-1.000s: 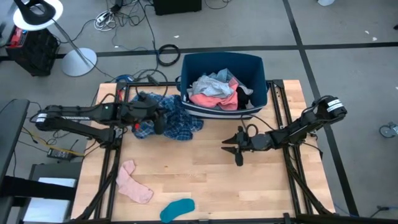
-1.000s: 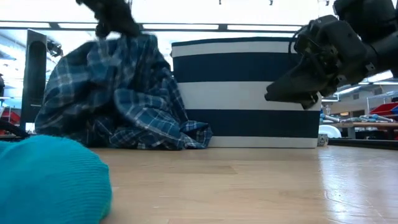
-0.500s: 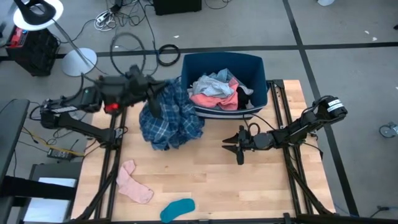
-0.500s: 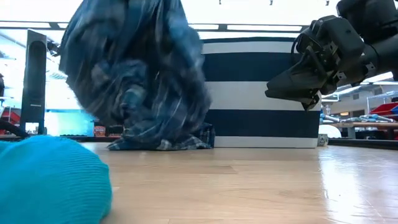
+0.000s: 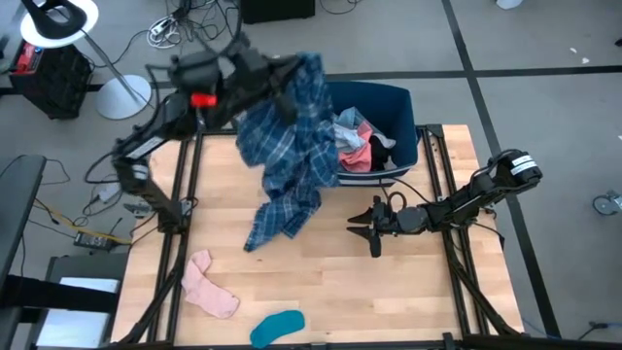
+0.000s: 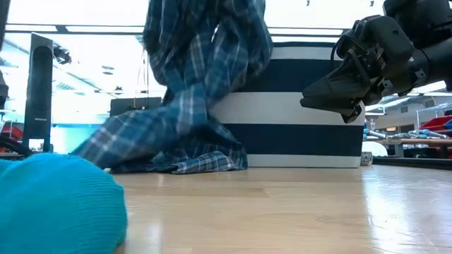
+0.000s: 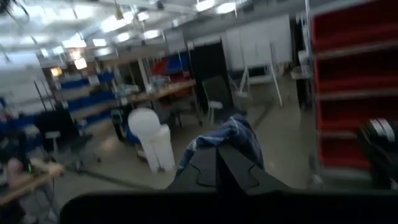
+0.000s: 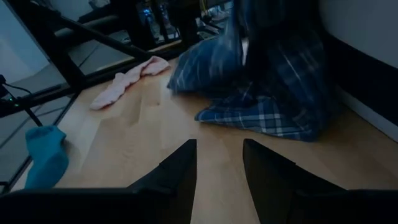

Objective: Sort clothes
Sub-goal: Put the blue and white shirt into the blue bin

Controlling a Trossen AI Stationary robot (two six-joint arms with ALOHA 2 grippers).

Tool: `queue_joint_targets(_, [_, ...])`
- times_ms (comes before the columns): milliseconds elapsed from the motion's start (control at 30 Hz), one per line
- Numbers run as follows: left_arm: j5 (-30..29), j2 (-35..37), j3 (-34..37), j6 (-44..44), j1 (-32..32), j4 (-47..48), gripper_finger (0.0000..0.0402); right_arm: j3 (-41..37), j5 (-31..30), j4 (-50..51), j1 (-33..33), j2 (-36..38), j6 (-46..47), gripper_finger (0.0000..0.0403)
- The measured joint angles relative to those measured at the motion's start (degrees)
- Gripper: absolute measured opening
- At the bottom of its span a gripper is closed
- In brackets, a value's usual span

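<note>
My left gripper [image 5: 290,89] is raised high over the table's far left part, beside the bin, and is shut on the large blue plaid shirt [image 5: 287,156]. The shirt hangs down from it in a long drape. My right gripper [image 5: 370,229] hovers open and empty low over the table's right middle, pointing left; it also shows in the low view [image 6: 305,106]. The dark blue bin [image 5: 400,105] at the far edge holds pink, white, grey and black pieces [image 5: 352,144]. A pink sock [image 5: 210,284] and a teal sock [image 5: 276,328] lie flat near the front left. My left gripper pinches a bunched part of the plaid shirt's cloth [image 7: 239,138] between its shut fingers; how many layers, I cannot tell. The shirt hangs slack below the gripper, and its lower end [image 5: 270,222] lies on the table in front of the bin.
The striped bin wall [image 6: 296,106] stands right behind the hanging shirt. The teal sock [image 6: 56,204] fills the low view's near left. Bare wood lies between the shirt's end and my right gripper [image 8: 217,146]. A lamp and cables are on the floor beyond the table.
My left gripper has risen high and swung toward the far edge and the bin, still shut on the plaid shirt. The shirt has been drawn up out of its heap into a long hanging drape; its lower end stays on the table.
</note>
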State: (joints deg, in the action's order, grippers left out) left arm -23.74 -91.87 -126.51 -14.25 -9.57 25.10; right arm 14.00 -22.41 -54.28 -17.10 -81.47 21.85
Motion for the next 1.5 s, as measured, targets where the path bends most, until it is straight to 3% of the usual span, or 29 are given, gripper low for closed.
queue_joint_targets(100, [4.3, -6.0, -8.6, -0.4, -3.1, -2.1, 0.0, 0.0, 0.0, 0.0, 0.0, 0.0, -0.2, 0.0132])
queue_joint_targets(200, [9.6, -7.1, -4.8, -0.3, -6.5, -15.6, 0.0, 0.0, 0.0, 0.0, 0.0, 0.0, -0.5, 0.0132])
queue_joint_targets(267, [14.6, -8.4, -4.2, 2.9, -8.4, -19.6, 0.0, 0.0, 0.0, -0.1, 0.0, 0.0, -0.6, 0.0132])
queue_joint_targets(433, [23.4, -10.9, -4.2, 11.8, -12.6, -11.0, 0.0, 0.0, 0.0, -0.1, 0.0, 0.0, -1.0, 0.0132])
queue_joint_targets(633, [23.7, -13.7, -4.0, 13.0, -14.6, 6.4, 0.0, 0.0, 0.0, -0.1, 0.0, 0.0, -1.0, 0.0132])
queue_joint_targets(933, [24.1, -18.0, -4.1, 10.5, -14.5, 23.5, 0.0001, 0.0, 0.0, -0.1, 0.1, 0.0, -1.0, 0.0132])
queue_joint_targets(1500, [24.3, -32.3, -4.1, 10.4, -13.6, 21.9, 0.0012, 0.0, 0.0, -0.1, 0.1, 0.0, -1.0, 0.0132])
